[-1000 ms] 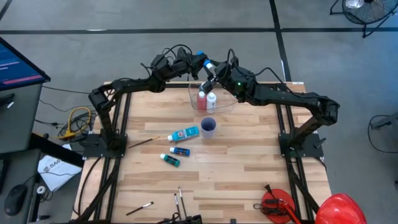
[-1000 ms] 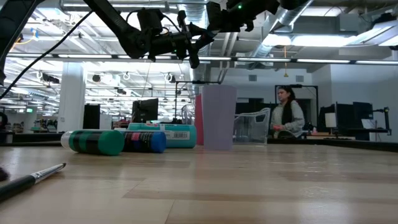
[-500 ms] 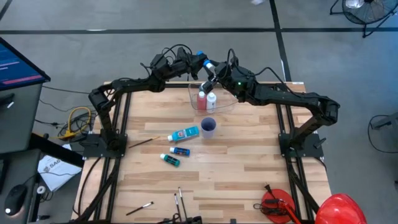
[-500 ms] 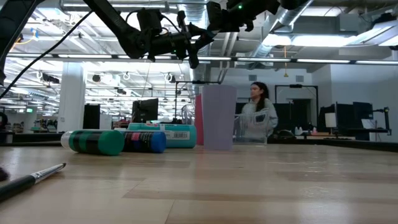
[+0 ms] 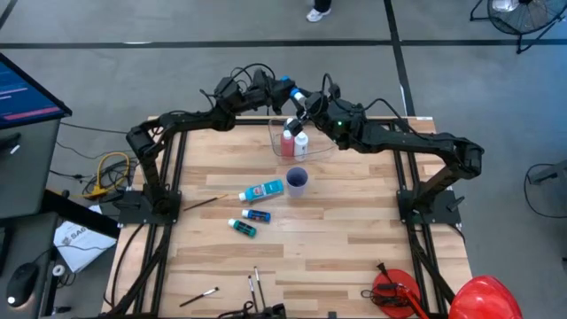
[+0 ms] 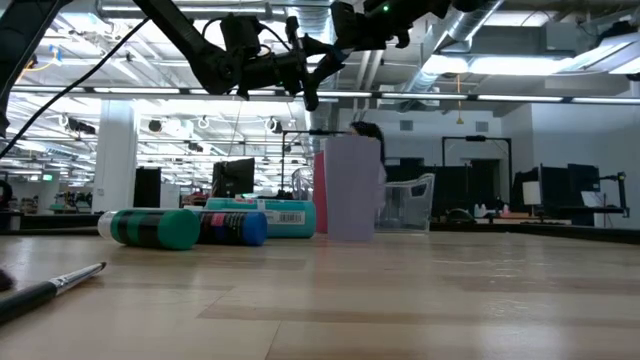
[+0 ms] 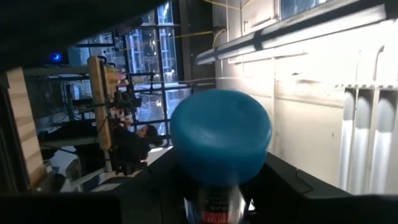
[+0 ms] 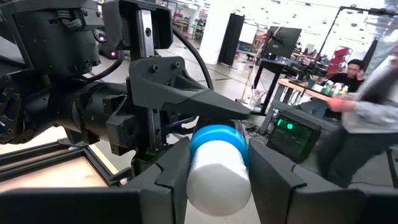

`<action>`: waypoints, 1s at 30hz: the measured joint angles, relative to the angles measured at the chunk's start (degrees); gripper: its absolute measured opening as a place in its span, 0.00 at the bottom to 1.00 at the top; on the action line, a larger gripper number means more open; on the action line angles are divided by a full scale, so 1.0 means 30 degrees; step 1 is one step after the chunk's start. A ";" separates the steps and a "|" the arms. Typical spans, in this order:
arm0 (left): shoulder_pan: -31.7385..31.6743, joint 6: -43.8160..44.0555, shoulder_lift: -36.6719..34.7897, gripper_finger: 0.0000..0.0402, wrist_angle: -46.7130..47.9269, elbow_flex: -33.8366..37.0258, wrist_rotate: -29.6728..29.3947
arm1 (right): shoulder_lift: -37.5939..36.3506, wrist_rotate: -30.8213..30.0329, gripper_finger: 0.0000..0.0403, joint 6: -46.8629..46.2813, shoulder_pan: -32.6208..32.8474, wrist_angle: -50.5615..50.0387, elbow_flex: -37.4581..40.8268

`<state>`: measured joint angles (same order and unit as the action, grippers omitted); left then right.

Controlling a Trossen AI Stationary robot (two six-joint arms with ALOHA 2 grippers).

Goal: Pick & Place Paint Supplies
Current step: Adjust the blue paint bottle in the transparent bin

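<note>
Both arms meet high above the clear tub [image 5: 323, 151] at the table's far middle. Between them hangs a blue paint bottle with a white end [image 8: 217, 168], seen in the high view as a blue-and-white spot [image 5: 289, 85]. My right gripper [image 8: 217, 186] is shut on it, coming from the right [image 5: 302, 99]. My left gripper [image 5: 278, 85] is at the bottle's blue end [image 7: 221, 134]. A red bottle [image 5: 287, 142] and a white one [image 5: 302, 140] stand in the tub. My right gripper pinches the bottle's white end [image 8: 194, 180] between its two fingers, one on each side. It comes in level from the table's right, and the bottle lies along the fingers with its white end toward the wrist. The bottle is lifted clear, high above the tub.
In front of the tub stands a small blue-purple cup [image 5: 297, 180]. Left of it lie a light blue tube [image 5: 263, 190], a blue bottle [image 5: 257, 215], a teal bottle [image 5: 243, 228] and a brush [image 5: 199, 204]. More brushes [image 5: 255, 285] lie at the near edge.
Both arms have held their place above the tub with the bottle between them. In the room behind the table a person has walked toward the left and now stands behind the cup in the low view.
</note>
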<state>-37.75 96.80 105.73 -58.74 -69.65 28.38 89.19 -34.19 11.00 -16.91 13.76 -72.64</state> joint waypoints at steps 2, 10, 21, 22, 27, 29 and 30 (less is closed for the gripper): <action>-0.0039 -0.0190 0.0000 0.40 -0.0007 0.0000 0.0437 | 0.0000 -0.0109 0.30 0.0022 0.0095 -0.0016 0.0000; -0.0126 -0.1278 0.0000 0.43 0.0173 0.0000 0.1554 | 0.0000 -0.0844 0.30 -0.0029 0.0627 -0.0386 0.0000; -0.0111 -0.1694 -0.0051 0.45 0.1331 0.0000 0.0873 | -0.0466 -0.1869 0.30 -0.0937 0.1218 -0.1550 0.0058; -0.0126 -0.1700 -0.0044 0.47 0.1497 0.0000 0.0624 | -0.0545 -0.1968 0.30 -0.1002 0.1241 -0.1740 0.0058; -0.0201 -0.1664 -0.0025 0.60 0.2555 0.0003 0.0479 | -0.0721 -0.1981 0.30 -0.1518 0.1190 -0.1919 0.0045; -0.0184 -0.1660 0.0015 0.67 0.2918 0.0036 0.0387 | -0.0721 -0.1949 0.29 -0.1666 0.1203 -0.1967 0.0036; -0.0184 -0.1678 0.0001 0.72 0.3072 0.0036 0.0384 | -0.0721 -0.1900 0.29 -0.1683 0.1203 -0.1976 0.0036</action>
<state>-38.30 91.77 105.74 -49.52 -69.54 29.53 87.02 -39.89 5.96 -13.30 7.83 -72.53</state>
